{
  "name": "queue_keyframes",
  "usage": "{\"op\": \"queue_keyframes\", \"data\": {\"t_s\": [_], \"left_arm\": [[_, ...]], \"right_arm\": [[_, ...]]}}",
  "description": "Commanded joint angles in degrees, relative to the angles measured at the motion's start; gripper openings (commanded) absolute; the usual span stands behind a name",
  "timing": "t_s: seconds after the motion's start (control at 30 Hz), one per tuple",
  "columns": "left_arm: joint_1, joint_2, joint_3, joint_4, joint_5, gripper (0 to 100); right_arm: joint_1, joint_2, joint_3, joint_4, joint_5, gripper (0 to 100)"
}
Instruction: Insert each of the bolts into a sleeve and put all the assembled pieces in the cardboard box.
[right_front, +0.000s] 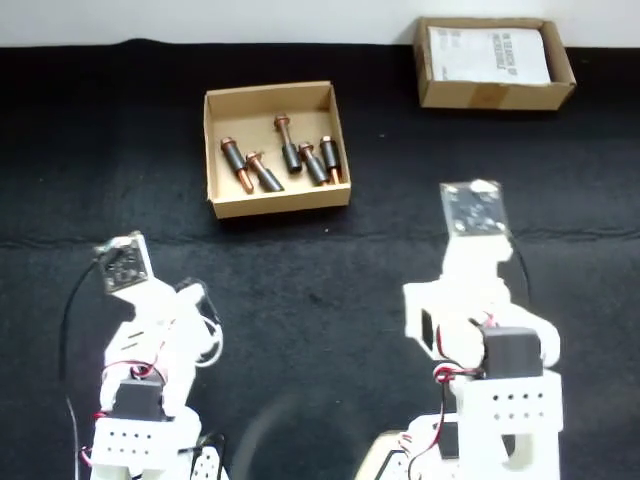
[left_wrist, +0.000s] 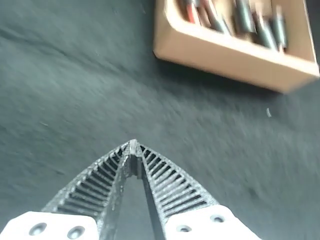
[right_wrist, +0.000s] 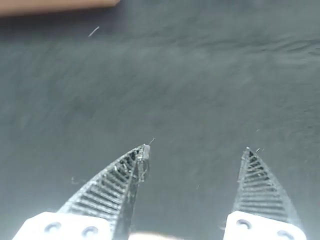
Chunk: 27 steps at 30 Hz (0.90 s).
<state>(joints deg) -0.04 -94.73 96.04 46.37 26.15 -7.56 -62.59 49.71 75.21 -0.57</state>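
Cardboard box (right_front: 280, 203) lies ahead of my left gripper (left_wrist: 132, 147), pinched closed and empty; my right gripper (right_wrist: 195, 150), spread wide, is farther. Inside, pieces (right_front: 290, 155) seemingly point away.

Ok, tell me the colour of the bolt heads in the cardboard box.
Copper-orange; the bolt heads in the cardboard box show best in the high view.

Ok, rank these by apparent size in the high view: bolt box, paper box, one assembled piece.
1. bolt box
2. paper box, though it sits farther from the camera, so less sure
3. assembled piece, clearly smallest
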Motion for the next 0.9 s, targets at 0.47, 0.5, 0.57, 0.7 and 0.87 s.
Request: {"op": "queue_keyframes", "data": {"t_s": [0.47,0.5,0.57,0.7,0.87], "left_arm": [[4.18,-0.57,1.54,9.14,-0.18,1],[1.54,-0.75,1.54,9.14,-0.18,1],[-4.62,-0.84,1.54,8.88,-0.18,1],[-12.79,-0.84,1.54,9.05,-0.18,1],[-12.79,-0.48,1.54,9.23,-0.18,1]], "right_arm": [[24.57,-37.85,47.87,-31.96,0.62,26.2],[24.48,-40.31,49.8,-31.96,0.62,25.7],[24.22,-43.03,52.7,-31.96,0.62,21.8],[21.23,-41.27,53.76,-31.6,0.26,6.3],[9.1,-40.66,53.85,-29.41,0.26,1.8]]}}
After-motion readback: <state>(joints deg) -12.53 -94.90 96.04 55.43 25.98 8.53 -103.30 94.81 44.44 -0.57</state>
